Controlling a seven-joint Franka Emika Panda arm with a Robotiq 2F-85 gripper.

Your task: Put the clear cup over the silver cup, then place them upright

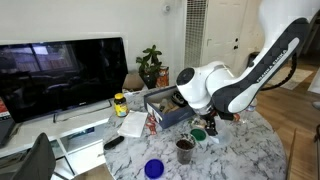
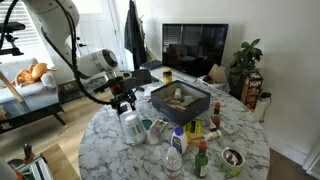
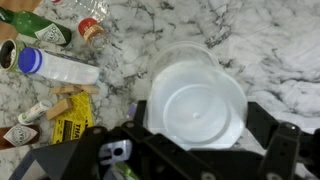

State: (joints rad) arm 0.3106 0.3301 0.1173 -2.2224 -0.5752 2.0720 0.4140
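Observation:
The clear cup (image 3: pixel 195 95) is a whitish translucent tumbler held above the marble table (image 3: pixel 280 50). In the wrist view I look straight down its round end, and I cannot tell whether the mouth or the base faces up. In an exterior view the clear cup (image 2: pixel 131 128) is just below my gripper (image 2: pixel 122 100). My gripper (image 3: pixel 198 120) is closed, with its dark fingers (image 3: pixel 262 125) on either side of the cup's top. It grips the cup. The silver cup is hidden. My gripper (image 1: pixel 203 120) also hangs over the table in an exterior view.
Several bottles (image 3: pixel 60 68) and small packets (image 3: pixel 70 118) lie left of the cup. A dark open box (image 2: pixel 180 100) sits mid-table. A dark brown cup (image 1: pixel 185 150) and a small blue bowl (image 1: pixel 153 168) stand near the table's edge. A television (image 1: pixel 60 70) is behind.

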